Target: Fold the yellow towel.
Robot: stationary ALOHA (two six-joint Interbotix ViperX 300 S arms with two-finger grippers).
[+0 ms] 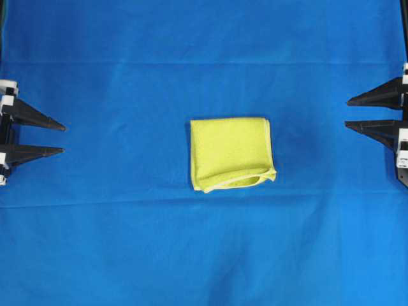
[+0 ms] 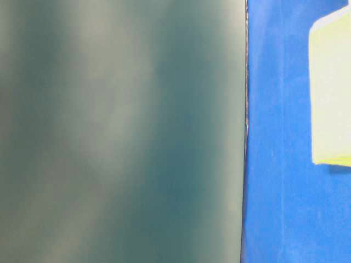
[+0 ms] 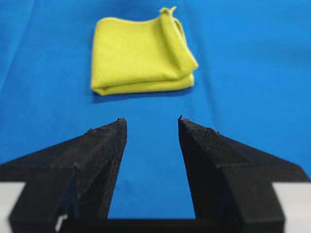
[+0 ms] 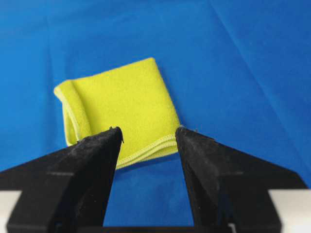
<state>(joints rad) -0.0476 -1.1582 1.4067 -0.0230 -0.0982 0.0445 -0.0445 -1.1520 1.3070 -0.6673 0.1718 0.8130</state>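
Bright, even light; soft shadows; table-level view blurred.

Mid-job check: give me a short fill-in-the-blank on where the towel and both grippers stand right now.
1. The yellow towel lies folded on the ____ cloth.
2. The left gripper has its jaws ____ and holds nothing.
3. The right gripper is ____ from the towel, not touching it.
4. Seen from overhead, the towel lies ____ the two grippers.

Missing words: blue; open; apart; between
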